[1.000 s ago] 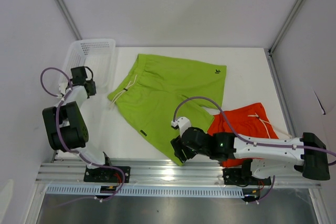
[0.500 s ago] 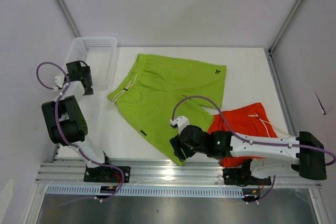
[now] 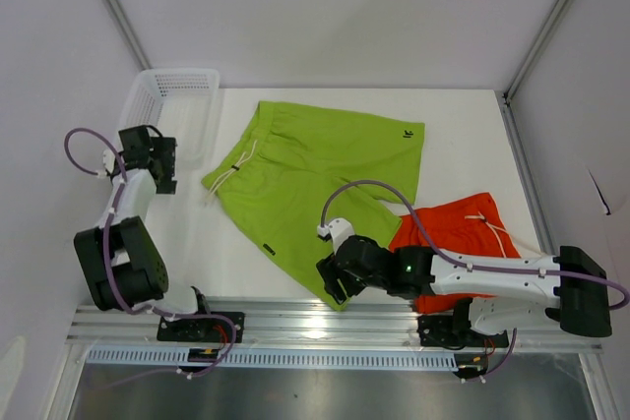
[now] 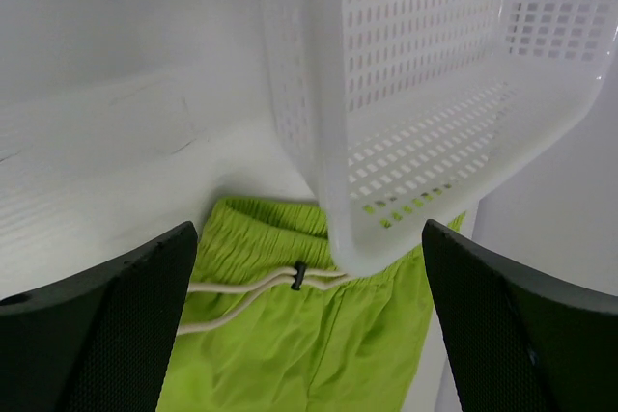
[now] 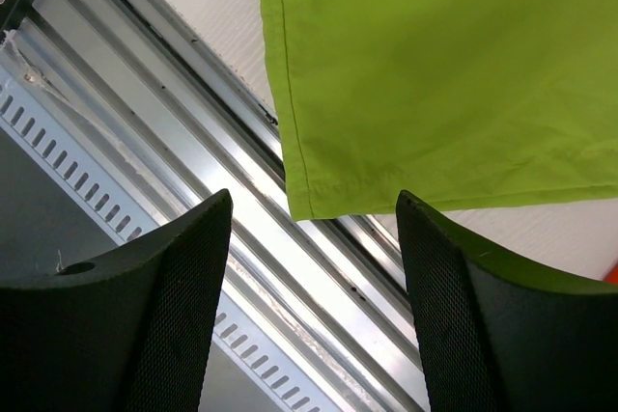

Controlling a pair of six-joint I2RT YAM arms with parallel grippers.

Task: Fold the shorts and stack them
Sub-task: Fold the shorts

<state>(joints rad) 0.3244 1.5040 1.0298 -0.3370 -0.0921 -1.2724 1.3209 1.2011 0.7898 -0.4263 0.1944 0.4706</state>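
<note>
The lime green shorts (image 3: 315, 179) lie spread flat mid-table, white drawstring at their left waistband (image 4: 241, 291). Orange shorts (image 3: 463, 228) lie at the right, partly under my right arm. My right gripper (image 3: 333, 282) hovers open over the green shorts' near hem corner (image 5: 309, 195), which shows between the two fingers (image 5: 314, 202) without being pinched. My left gripper (image 3: 165, 162) is open beside the basket, off the green shorts' left edge, with nothing between its fingers (image 4: 309, 248).
A white mesh basket (image 3: 177, 95) stands at the table's back left corner, close in front of the left gripper (image 4: 435, 94). An aluminium rail (image 5: 193, 142) runs along the near table edge under the right gripper. White walls enclose the table.
The left arm's elbow has dropped toward the near edge and its gripper has shifted slightly beside the basket, jaws now wide. The right arm has crept a little to the left.
</note>
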